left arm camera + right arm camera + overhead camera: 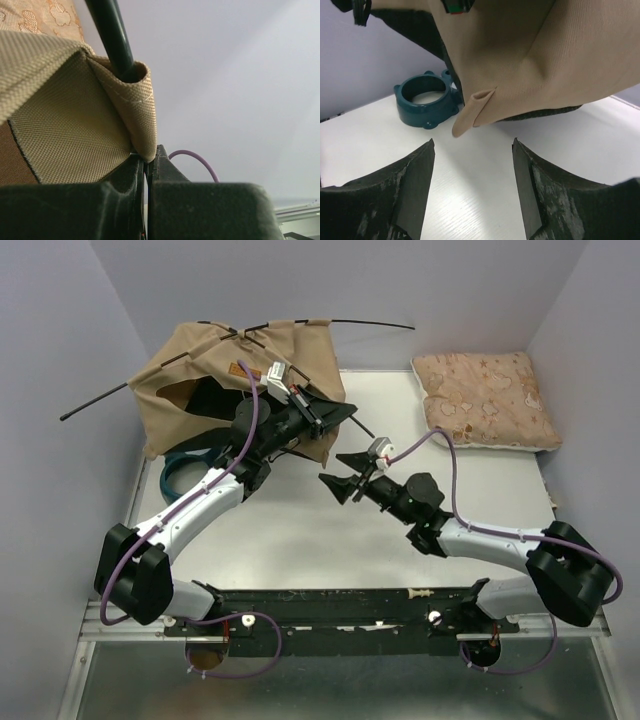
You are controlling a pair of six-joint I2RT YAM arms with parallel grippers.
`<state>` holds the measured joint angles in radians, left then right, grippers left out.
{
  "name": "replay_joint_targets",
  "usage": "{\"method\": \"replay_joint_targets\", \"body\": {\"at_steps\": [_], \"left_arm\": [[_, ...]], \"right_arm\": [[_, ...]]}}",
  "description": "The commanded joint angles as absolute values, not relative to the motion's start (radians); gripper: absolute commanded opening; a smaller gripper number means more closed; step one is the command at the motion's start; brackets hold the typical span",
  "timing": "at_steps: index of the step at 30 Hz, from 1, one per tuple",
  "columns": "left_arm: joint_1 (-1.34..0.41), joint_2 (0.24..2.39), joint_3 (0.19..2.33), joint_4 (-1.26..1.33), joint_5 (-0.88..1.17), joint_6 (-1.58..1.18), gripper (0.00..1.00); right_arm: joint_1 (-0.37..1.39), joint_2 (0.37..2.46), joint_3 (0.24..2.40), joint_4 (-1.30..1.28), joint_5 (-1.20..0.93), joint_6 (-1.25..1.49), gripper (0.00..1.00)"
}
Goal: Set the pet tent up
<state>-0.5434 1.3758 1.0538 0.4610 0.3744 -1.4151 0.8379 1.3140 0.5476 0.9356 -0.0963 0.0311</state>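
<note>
Pet tent slumping at table's far-left, black poles sticking out both sides. Pink cushion lying far-right, well apart. Teal ring sitting just beside tent's base. L gripper pinching tent's pole-sleeve fabric; R gripper hovering near the hem w/ fingers apart, not touching. White table; pale lavender walls enclosing.

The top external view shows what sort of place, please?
Probably a robot lab test cell: plain pale lavender walls enclose a white table, with left arm and right arm bolted at its near edge.
</note>
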Motion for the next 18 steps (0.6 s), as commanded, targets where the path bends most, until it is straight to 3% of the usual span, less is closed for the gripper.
{"method": "replay_joint_targets", "body": {"at_steps": [1, 6, 10, 13, 16, 18], "left_arm": [[-0.534, 1.379, 1.075, 0.44, 0.31, -1.436, 0.0], [-0.534, 1.381, 1.071, 0.457, 0.304, -1.447, 0.0], [-0.534, 1.378, 1.071, 0.465, 0.301, -1.453, 0.0], [-0.529, 1.374, 1.068, 0.469, 0.296, -1.45, 0.0], [-0.512, 1.368, 1.071, 0.469, 0.32, -1.416, 0.0], [-0.497, 1.355, 1.066, 0.462, 0.359, -1.362, 0.0]], "right_arm": [[0.845, 1.364, 0.615, 1.015, -0.054, 0.011, 0.68], [0.848, 1.402, 0.652, 1.012, -0.064, 0.011, 0.59], [0.85, 1.417, 0.667, 0.989, -0.057, 0.011, 0.42], [0.85, 1.417, 0.664, 0.966, -0.063, 0.011, 0.34], [0.85, 1.404, 0.646, 0.93, -0.063, 0.011, 0.02], [0.85, 1.375, 0.626, 0.908, -0.048, 0.011, 0.01]]}}
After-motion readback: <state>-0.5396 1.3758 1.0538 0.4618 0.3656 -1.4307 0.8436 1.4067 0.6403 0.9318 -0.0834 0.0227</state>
